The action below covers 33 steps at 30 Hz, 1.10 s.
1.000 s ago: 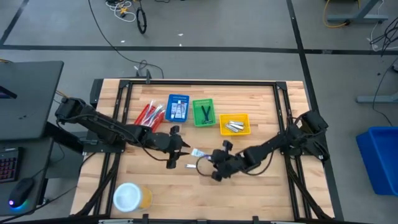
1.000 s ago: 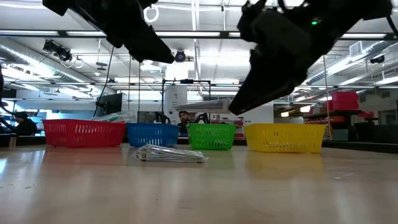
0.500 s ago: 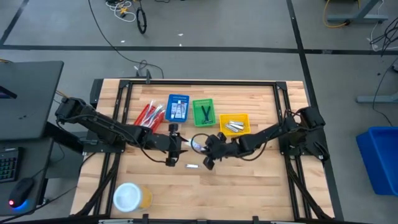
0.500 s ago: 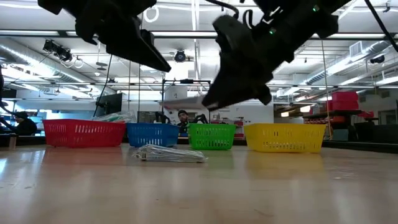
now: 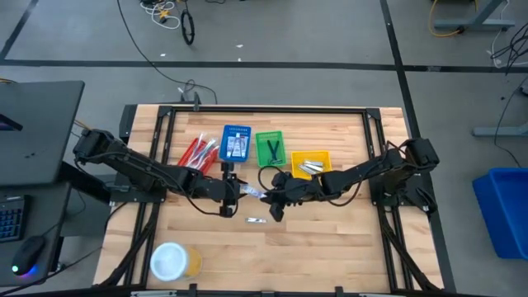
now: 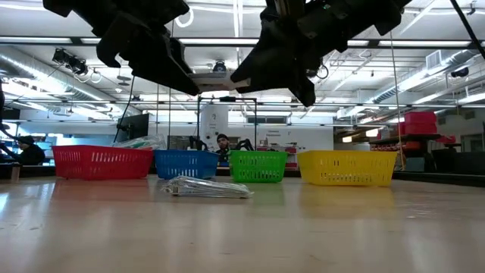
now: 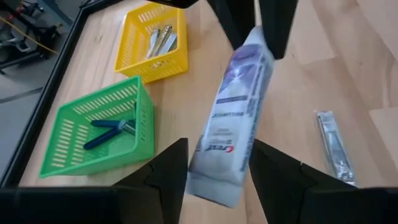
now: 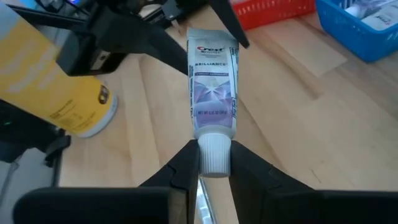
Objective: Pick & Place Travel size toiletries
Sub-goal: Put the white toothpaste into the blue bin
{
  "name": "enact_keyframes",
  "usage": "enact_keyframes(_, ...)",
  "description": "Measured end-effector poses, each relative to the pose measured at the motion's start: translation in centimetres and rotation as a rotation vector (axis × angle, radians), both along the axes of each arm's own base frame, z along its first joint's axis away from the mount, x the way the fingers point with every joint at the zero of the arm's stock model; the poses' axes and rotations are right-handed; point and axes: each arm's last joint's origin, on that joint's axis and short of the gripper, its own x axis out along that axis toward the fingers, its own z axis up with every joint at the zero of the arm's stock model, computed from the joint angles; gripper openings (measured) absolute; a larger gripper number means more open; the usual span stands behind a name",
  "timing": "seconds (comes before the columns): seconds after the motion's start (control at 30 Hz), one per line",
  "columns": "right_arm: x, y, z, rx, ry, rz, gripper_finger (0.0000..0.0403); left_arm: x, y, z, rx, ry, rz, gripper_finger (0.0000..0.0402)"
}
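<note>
A small white and lilac toothpaste tube (image 5: 254, 193) hangs level in the air between my two grippers, above the middle of the table. My left gripper (image 5: 239, 191) is at its flat crimped end and my right gripper (image 5: 271, 198) at its white cap. Only the right one is shut on it. A silvery wrapped item (image 5: 256, 219) lies flat on the wood near them and also shows in the low view (image 6: 208, 188). More toiletries lie in the blue bin (image 5: 237, 143), the green bin (image 5: 271, 148) and the yellow bin (image 5: 311, 165). My left gripper (image 7: 217, 155) is closing around the tube's flat crimped end (image 7: 214, 186), one finger at each side edge. It comes slanting down from the table's left, along the tube. My right gripper (image 8: 214, 152) pinches the white cap (image 8: 214, 157) between its two fingers, coming slanting down from the table's right. The tube is lifted clear and lies level.
Red (image 5: 198, 151), blue, green and yellow bins stand in a row toward the far edge. A big yellow jar with a white lid (image 5: 173, 261) stands near the near left corner. Bare wood lies on the near right side of the table.
My right gripper has swung from the near middle of the table toward the left and far edges, carrying the tube by its cap to my left gripper. My left gripper has drifted a little toward the far edge. The wrapped silvery item has stayed where it was.
</note>
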Motion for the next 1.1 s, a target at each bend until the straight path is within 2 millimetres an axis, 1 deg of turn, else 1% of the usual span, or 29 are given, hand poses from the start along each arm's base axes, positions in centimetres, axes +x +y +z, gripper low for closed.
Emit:
enact_keyframes(0.13,0.0,-0.1,0.1,0.022,-0.002,0.015,0.0075,0.0,0.0,0.0,0.008,-0.002,0.009,0.0156)
enact_keyframes(0.4,0.1,-0.3,0.2,0.027,-0.01,0.006,0.0076,0.0,0.0,0.0,0.003,-0.004,0.013,0.0092)
enact_keyframes(0.5,0.2,-0.7,0.2,0.067,-0.012,-0.026,0.0084,0.0,0.1,0.0,0.003,-0.004,0.015,0.0076)
enact_keyframes(0.6,0.2,-1.1,0.1,0.098,-0.005,-0.056,0.0101,0.0,0.1,0.0,0.002,0.001,0.015,0.007)
enact_keyframes(0.97,0.2,-1.9,-0.2,0.084,0.027,-0.079,0.0161,0.0,0.0,0.0,-0.002,-0.003,0.007,0.0067)
enact_keyframes(1.1,0.2,-2.1,-0.2,0.071,0.028,-0.076,0.0176,0.0,0.0,0.0,-0.001,0.0,0.007,0.0052)
